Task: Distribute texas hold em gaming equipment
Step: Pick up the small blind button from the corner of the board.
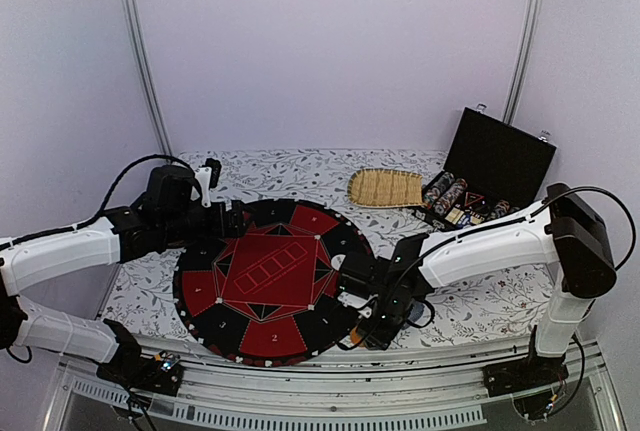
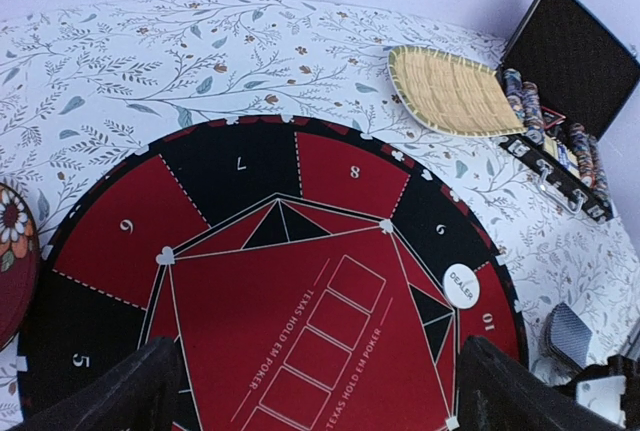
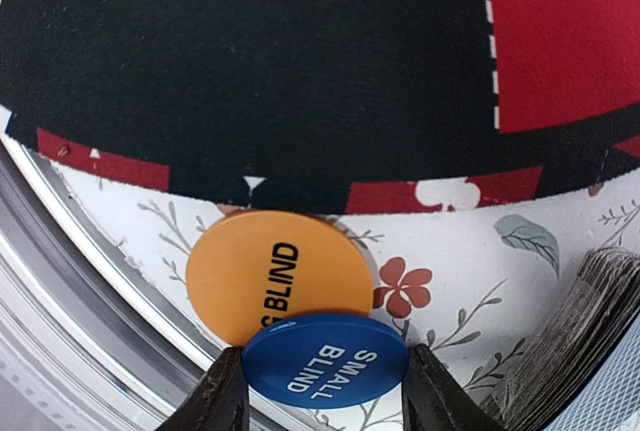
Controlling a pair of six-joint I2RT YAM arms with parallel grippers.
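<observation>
Pinching from either side, the right gripper (image 3: 325, 396) has both fingers against the rim of the blue Small Blind button (image 3: 325, 359). The grasp looks made, and it is taken on the rim because so thin a disc offers nothing else to hold. The button is tilted over the floral surface (image 3: 470, 251) at the near edge, just off the round poker mat (image 3: 300, 71). It overlaps the orange Blind button (image 3: 270, 261), and a stack of cards (image 3: 585, 341) sits just to its right.

The three seem parked off the mat as a supply to hand out, and the step in hand looks like lifting the blue button to a seat. A tilted lift could drag the orange one along.

Farther in, the white Dealer button (image 2: 461, 284) lies on the mat beside seat 10, apparently already dealt out. The left gripper (image 2: 320, 396) hangs over the mat's far-left part with its fingers spread wide and nothing between them, out of the working arm's way. A red patterned dish (image 2: 12, 261) shows at the mat's edge.

At the back lies the oval straw tray (image 1: 385, 188). Beside it stands the open chip case (image 1: 500, 156), with the chips (image 1: 445, 193) in their rows, not yet shared out.
</observation>
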